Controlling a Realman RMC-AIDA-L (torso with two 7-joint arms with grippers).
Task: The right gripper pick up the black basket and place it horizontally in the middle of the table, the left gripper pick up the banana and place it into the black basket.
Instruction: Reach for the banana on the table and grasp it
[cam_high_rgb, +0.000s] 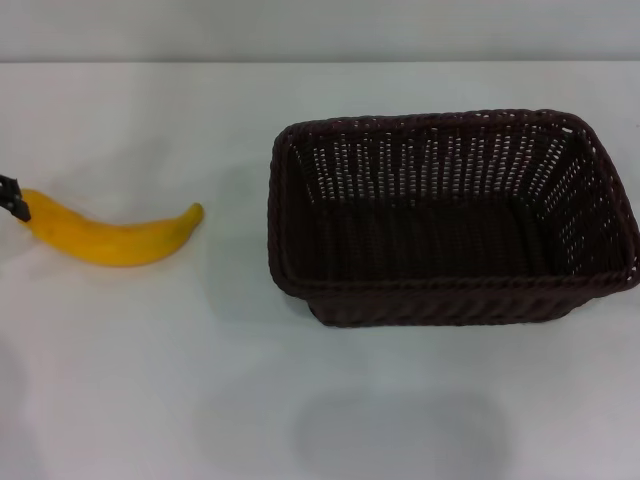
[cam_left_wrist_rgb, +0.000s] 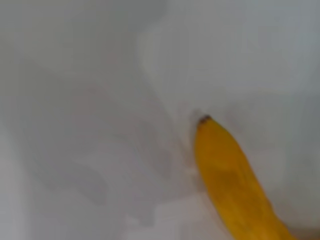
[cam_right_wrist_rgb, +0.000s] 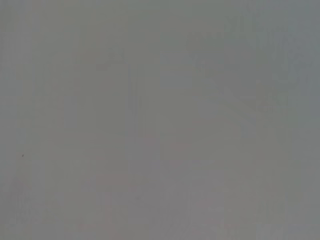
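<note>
The black basket (cam_high_rgb: 452, 286) stands upright and empty on the white table (cam_high_rgb: 140, 380), right of the middle, with its long side running left to right. The banana (cam_high_rgb: 110, 238) lies on the table at the far left, well apart from the basket. A small black part of my left gripper (cam_high_rgb: 12, 198) shows at the picture's left edge, right at the banana's left end. The left wrist view shows the banana's tip (cam_left_wrist_rgb: 232, 185) over the white table. My right gripper is out of view; its wrist view shows only a plain grey surface.
The table's far edge (cam_high_rgb: 320, 62) meets a pale wall at the top of the head view. Bare white tabletop lies between the banana and the basket and in front of both.
</note>
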